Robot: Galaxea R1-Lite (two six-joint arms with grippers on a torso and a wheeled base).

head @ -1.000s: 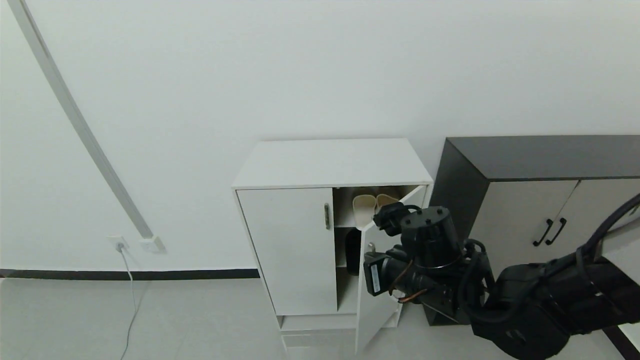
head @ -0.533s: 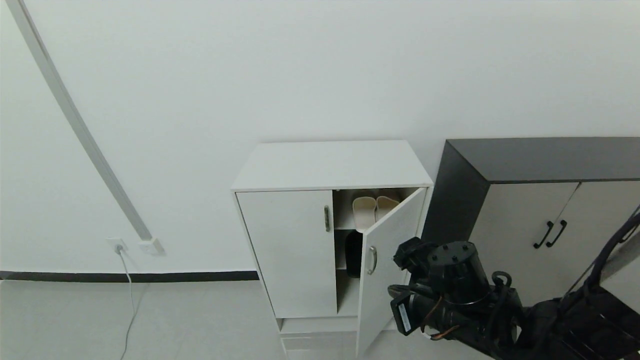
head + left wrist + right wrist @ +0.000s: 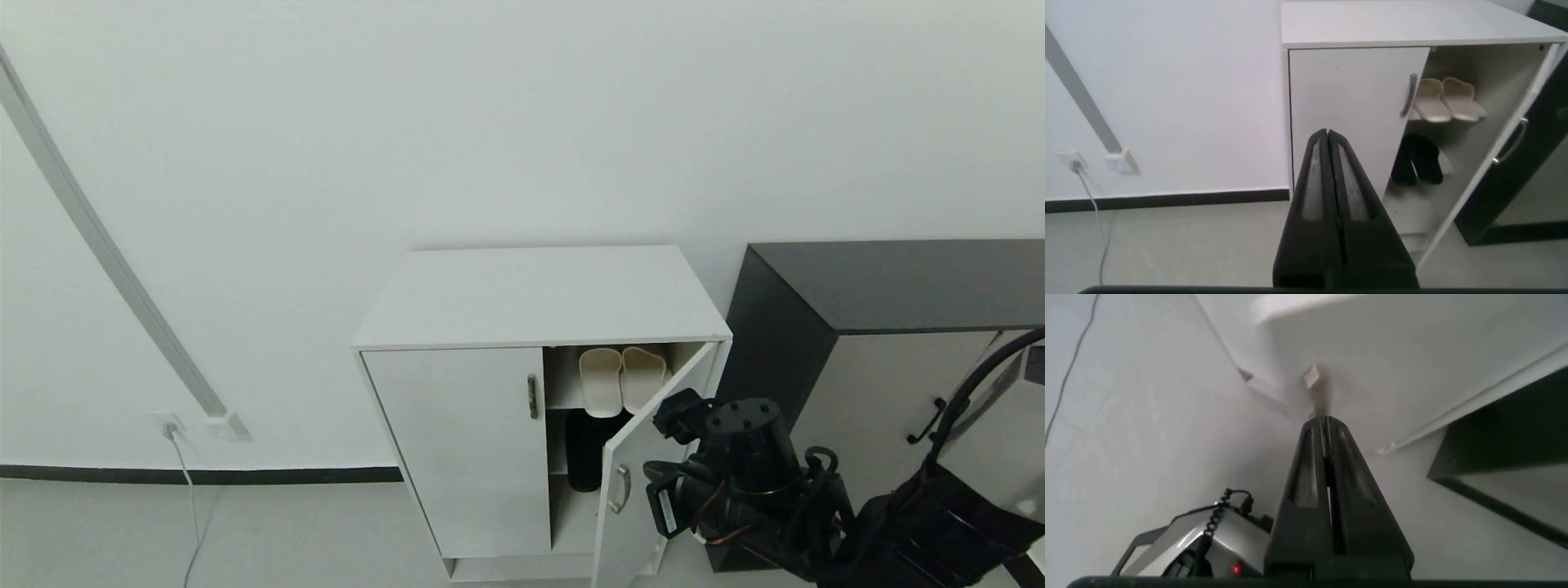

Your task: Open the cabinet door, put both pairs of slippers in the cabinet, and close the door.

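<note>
Clearly the loading is done: the beige slippers [image 3: 622, 380] lie on the top shelf of the white cabinet [image 3: 539, 294], and the black slippers [image 3: 584, 449] stand on the shelf below. Both are behind the right door [image 3: 633, 449], which hangs ajar. What is left, I judge, is shutting that door.

The right hand [image 3: 1324, 429] has its fingers pressed together with nothing between them. It sits at the door's outer face, higher than the handle [image 3: 622, 488]; whether it touches the panel I cannot tell. The left hand [image 3: 1328, 143] is likewise closed on nothing, out in front of the cabinet.

To do this well, push flat on the outer face near the free edge, far from the hinge, and follow the door's arc rather than driving straight in. Ease off as the door meets the frame so it does not bounce, and keep the forearm off the dark cabinet [image 3: 882, 269] just beside.
</note>
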